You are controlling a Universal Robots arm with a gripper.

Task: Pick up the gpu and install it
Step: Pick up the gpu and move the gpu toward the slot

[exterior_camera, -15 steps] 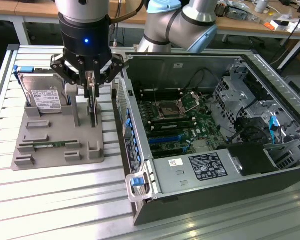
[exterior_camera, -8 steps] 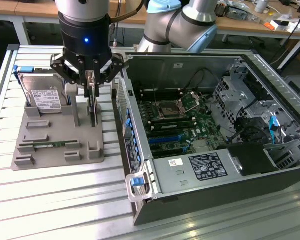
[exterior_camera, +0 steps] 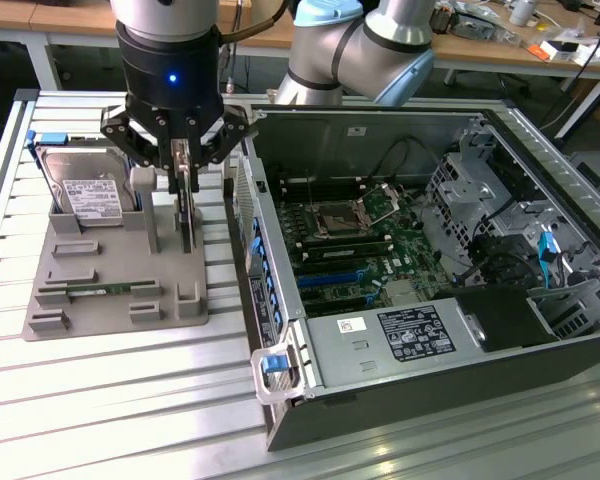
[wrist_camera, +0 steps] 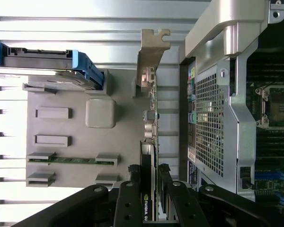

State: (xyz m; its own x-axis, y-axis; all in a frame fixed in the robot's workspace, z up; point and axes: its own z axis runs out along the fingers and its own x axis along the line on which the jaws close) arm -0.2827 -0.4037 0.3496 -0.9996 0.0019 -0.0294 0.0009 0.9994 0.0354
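The gpu [exterior_camera: 186, 226], a slim black card, stands on edge in the grey holder [exterior_camera: 110, 262] at the exterior view's left. My gripper [exterior_camera: 184, 168] hangs straight over it, one finger on each face of its upper edge. In the wrist view the gpu [wrist_camera: 150, 111] runs away from my gripper [wrist_camera: 148, 171], with its silver-beige bracket [wrist_camera: 151, 52] at the far end. The two fingertips [wrist_camera: 134, 171] press against the card's sides. The open computer case [exterior_camera: 400, 335] lies beside the holder at the exterior view's right, and its motherboard [exterior_camera: 365, 245] shows blue slots.
On the grey holder [wrist_camera: 75, 127] a silver hard drive with blue rails [exterior_camera: 85, 190] stands upright, and a thin green memory stick [exterior_camera: 95, 291] lies in a slot. The case's perforated back wall [wrist_camera: 210, 123] rises close beside the card. Drive cages and cables [exterior_camera: 520, 230] fill the case's right end.
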